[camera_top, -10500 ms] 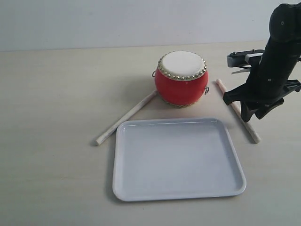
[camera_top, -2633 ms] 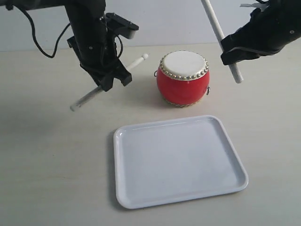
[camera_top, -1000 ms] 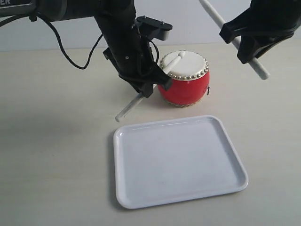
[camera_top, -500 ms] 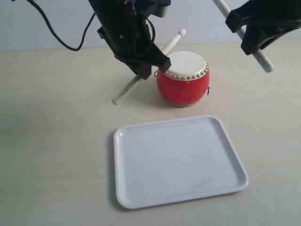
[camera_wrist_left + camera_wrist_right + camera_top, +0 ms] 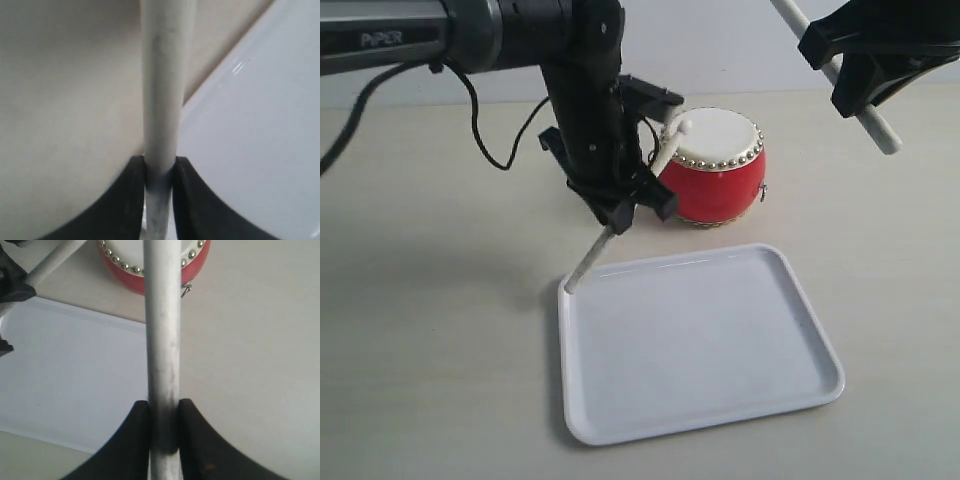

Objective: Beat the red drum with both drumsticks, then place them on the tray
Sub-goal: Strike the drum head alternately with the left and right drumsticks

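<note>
The red drum (image 5: 720, 180) stands behind the white tray (image 5: 695, 340). My left gripper (image 5: 632, 208) is shut on one pale drumstick (image 5: 620, 215), which slants. Its rounded tip lies at the left edge of the cream skin. Its lower end hangs by the tray's far left corner. In the left wrist view that drumstick (image 5: 162, 90) runs out between the black fingers (image 5: 132, 200), beside the tray (image 5: 260, 125). My right gripper (image 5: 865, 65) is raised at the upper right, shut on the other drumstick (image 5: 875, 125), apart from the drum. The right wrist view shows this drumstick (image 5: 162, 315) above the drum (image 5: 192, 262) and tray (image 5: 65, 370).
The left arm (image 5: 580, 90) and its cable (image 5: 490, 120) reach in from the upper left, just left of the drum. Bare beige tabletop (image 5: 430, 330) surrounds the tray. A pale wall (image 5: 720, 50) runs behind the table.
My left gripper has swung down and toward the tray; its drumstick, picked up from the table, now has its tip at the skin's left edge. The right gripper and its stick have risen from the table.
</note>
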Controlling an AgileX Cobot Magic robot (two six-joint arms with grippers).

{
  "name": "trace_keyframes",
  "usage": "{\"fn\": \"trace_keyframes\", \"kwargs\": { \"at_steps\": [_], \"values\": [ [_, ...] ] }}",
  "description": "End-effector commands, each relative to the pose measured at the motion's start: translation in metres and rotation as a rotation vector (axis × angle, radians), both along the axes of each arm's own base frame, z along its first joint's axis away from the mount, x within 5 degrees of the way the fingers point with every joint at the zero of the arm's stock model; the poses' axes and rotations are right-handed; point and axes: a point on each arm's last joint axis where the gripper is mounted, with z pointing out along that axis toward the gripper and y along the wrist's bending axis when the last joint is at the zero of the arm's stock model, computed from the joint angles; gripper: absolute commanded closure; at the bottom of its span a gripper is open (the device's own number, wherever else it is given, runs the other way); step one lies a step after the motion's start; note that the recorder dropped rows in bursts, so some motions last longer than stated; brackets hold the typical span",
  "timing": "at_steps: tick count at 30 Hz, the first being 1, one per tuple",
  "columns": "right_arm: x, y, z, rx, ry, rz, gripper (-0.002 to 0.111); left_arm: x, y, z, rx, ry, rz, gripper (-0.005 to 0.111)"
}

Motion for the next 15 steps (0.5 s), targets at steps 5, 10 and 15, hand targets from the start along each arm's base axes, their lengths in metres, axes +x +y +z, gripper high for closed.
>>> {"fn": "trace_keyframes", "kwargs": {
  "at_steps": [5,10,15],
  "values": [
    [0.015,0.006,-0.053,-0.057,0.162,0.003,0.108,-0.023,0.017,0.109,-0.139,-0.182,-0.005,0.107],
    [0.024,0.009,-0.117,-0.127,0.359,0.006,0.108,-0.031,0.024,0.129,-0.154,-0.2,-0.006,0.107],
    [0.037,0.013,-0.155,-0.162,0.457,0.003,0.108,-0.033,0.025,0.128,-0.142,-0.182,-0.008,0.107]
  ]
}}
